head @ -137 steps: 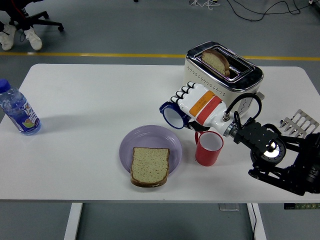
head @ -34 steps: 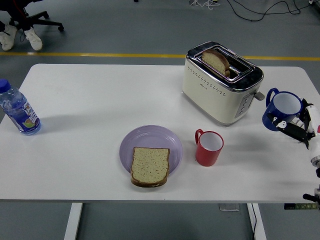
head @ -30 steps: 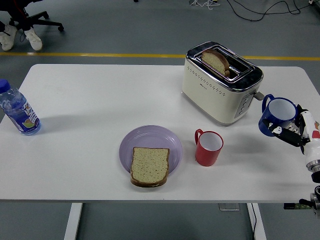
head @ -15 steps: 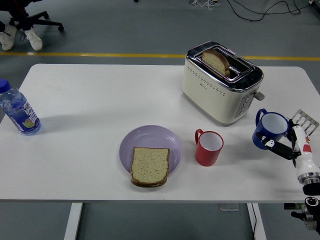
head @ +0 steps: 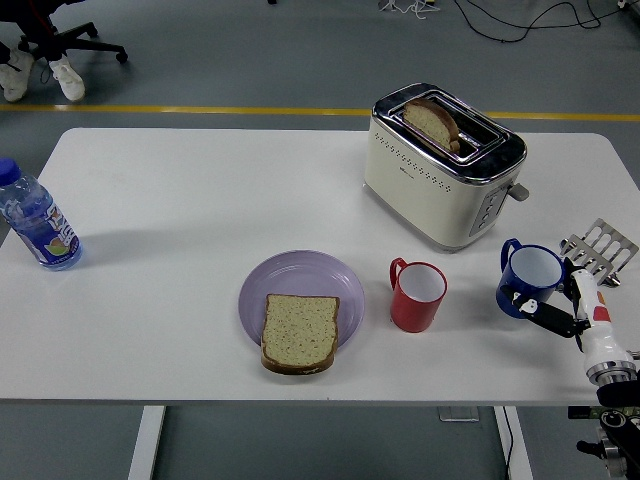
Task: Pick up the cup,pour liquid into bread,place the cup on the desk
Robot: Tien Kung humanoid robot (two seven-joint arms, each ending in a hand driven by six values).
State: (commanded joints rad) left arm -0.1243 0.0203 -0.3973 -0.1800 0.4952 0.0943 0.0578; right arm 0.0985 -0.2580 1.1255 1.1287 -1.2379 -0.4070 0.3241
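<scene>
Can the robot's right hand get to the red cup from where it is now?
Probably not right away: the right hand is wrapped around the blue handled cup. The bare white table between it and the red handled cup is otherwise free.

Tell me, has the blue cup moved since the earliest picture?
Yes. The blue cup was tipped near the purple plate, left of the red cup; now it is upright, right of the red cup.

A cream toaster point(head: 445, 170) stands in the upper right of the white bench point(head: 200, 200), with a slice of toast point(head: 432, 122) in its slot. A red mug point(head: 417, 295) sits in the middle. A water bottle point(head: 35, 220) stands at the left edge. A metal rack point(head: 600, 245) lies at the right edge.
</scene>
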